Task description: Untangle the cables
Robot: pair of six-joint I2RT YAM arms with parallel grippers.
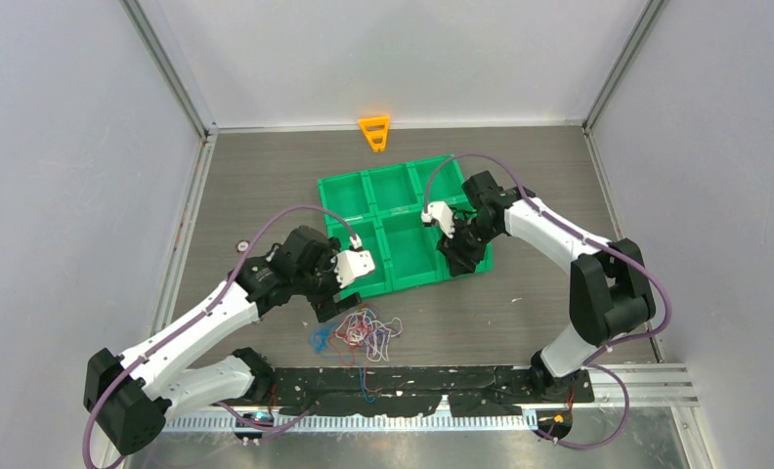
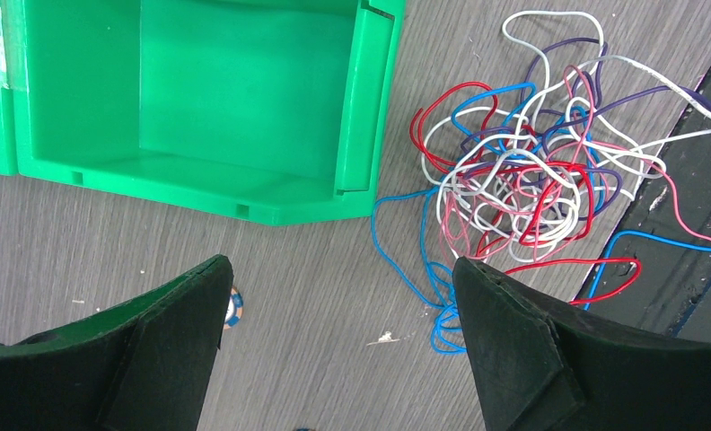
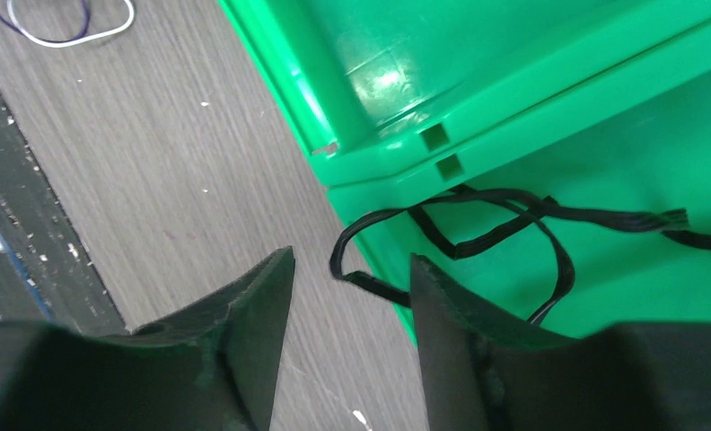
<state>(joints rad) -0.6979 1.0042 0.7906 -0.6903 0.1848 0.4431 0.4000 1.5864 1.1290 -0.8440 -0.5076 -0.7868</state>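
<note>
Left wrist: left gripper (image 2: 340, 262) wide open, empty; tangle (image 2: 522, 171) ahead, right of jaws. Go for one outer strand, e.g. blue loop (image 2: 439, 323) by right finger, not the clump. Right gripper (image 3: 352, 255) part open, gripping nothing; black cable (image 3: 504, 220) over bin (image 3: 379, 162) rim, loop between tips.

Overhead view facing down, both wrist views close, sharing green tray (image 1: 393, 188)

Robot lab test cell. Plain grey panels (image 1: 61, 147) on metal framing (image 1: 168, 68) enclose the counter (image 1: 266, 176). Left arm (image 1: 197, 327) and right arm (image 1: 559, 230) bolted at its near edge.
</note>
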